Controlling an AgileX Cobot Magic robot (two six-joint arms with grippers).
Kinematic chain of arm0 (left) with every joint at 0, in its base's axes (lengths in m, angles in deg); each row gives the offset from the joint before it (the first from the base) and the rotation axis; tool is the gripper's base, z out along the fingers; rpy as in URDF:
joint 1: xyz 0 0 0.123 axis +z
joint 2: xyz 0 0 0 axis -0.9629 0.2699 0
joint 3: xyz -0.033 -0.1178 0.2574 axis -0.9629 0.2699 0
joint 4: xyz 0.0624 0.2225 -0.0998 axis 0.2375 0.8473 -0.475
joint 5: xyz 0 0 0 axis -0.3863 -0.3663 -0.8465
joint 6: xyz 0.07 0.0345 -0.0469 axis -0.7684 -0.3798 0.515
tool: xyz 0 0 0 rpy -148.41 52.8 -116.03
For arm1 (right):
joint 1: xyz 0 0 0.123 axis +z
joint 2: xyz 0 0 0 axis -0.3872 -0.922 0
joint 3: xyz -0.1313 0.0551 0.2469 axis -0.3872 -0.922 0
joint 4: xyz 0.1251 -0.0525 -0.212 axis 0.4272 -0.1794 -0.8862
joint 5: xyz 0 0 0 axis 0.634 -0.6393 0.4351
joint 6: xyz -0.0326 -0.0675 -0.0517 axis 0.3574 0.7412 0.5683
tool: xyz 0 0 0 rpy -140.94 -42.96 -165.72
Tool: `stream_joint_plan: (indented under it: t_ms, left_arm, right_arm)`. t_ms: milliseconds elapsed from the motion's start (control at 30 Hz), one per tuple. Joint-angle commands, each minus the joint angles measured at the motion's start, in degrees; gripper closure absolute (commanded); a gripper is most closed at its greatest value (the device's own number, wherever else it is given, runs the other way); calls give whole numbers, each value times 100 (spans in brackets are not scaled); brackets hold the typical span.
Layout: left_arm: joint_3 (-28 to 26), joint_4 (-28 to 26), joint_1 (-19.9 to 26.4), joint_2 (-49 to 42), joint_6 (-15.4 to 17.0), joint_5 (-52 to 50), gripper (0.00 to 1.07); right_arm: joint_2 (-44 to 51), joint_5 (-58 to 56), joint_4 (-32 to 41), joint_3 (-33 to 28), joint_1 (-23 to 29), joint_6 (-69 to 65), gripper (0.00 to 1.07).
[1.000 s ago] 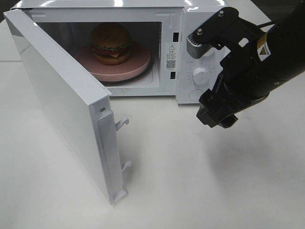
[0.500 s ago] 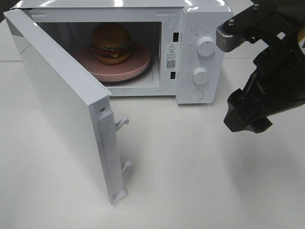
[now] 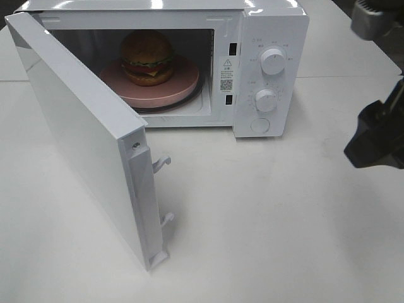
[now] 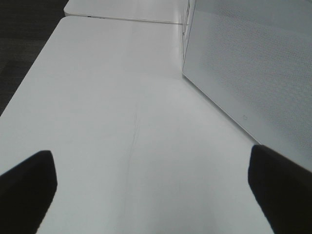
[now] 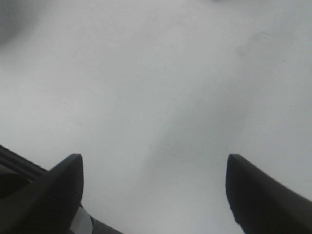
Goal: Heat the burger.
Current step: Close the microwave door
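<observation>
Looking from high: burger on pink plate inside the open microwave at the table far edge. Wrist views miss it: left gripper and right gripper both spread wide, empty.

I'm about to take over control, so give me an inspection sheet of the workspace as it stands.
Surface: white table.
Job's things: burger sits on a pink plate inside the microwave; door wide open.
Clutter: nothing seen.
Grippers: left gripper open, empty, above the table; right gripper open, empty, off to the microwave's right.
Cables: nothing seen.
Surroundings: dark floor beyond the table edge.
</observation>
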Motion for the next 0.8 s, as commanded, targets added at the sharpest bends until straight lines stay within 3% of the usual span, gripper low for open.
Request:
stream_joint_plan:
  t_ms: [33,267,633,800]
  left_arm:
    - [11,11,6,-126,0,-46,7]
    - [11,11,6,-126,0,-46,7]
    - [11,11,6,-126,0,-46,7]
    - [11,11,6,-126,0,-46,7]
  right_arm:
    - [178,-97,-17,-115,-350,-86,31]
    - [957,-11,-17,-699,-1020,-384,31]
    - [2068,-69,29,-1192,-1656,-521,31]
    - [3157,-183,229,-1513,-2166,-487,31]
